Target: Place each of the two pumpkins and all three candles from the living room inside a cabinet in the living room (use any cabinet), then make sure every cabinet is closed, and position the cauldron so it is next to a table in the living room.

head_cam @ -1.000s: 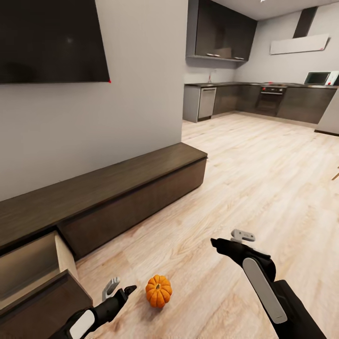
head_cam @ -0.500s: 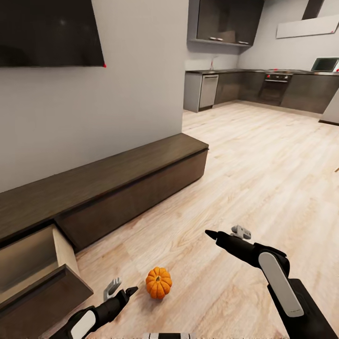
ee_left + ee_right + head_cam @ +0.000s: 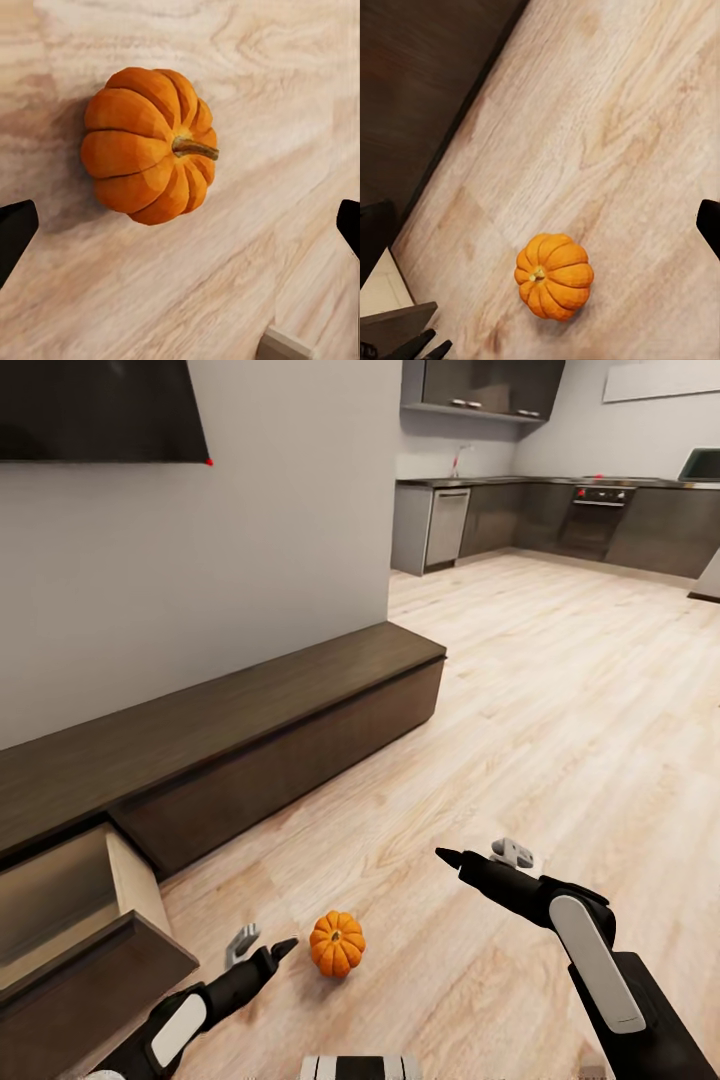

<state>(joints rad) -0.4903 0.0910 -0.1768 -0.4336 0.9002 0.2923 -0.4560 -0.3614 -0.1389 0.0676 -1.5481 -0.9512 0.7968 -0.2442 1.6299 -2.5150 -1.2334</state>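
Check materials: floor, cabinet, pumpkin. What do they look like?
Floor: pale wood planks, visible grain, matte. Cabinet: dark-brown wood-look, matte; open drawer has paler wood sides. Pumpkin: orange ribbed skin, slightly glossy; real or plastic, can't tell.

You've got pale wood floor [image 3: 560, 690] underneath you. One pumpkin [image 3: 337, 944] sits on it, just beside the cabinet [image 3: 250, 750], which stands there too.

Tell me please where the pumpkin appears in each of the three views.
Head view: pumpkin on the floor, low centre, just beyond the left gripper.
Left wrist view: pumpkin large, upper middle.
Right wrist view: pumpkin lower middle.
Shared landmark: the open drawer of the cabinet, whose corner also appears there.
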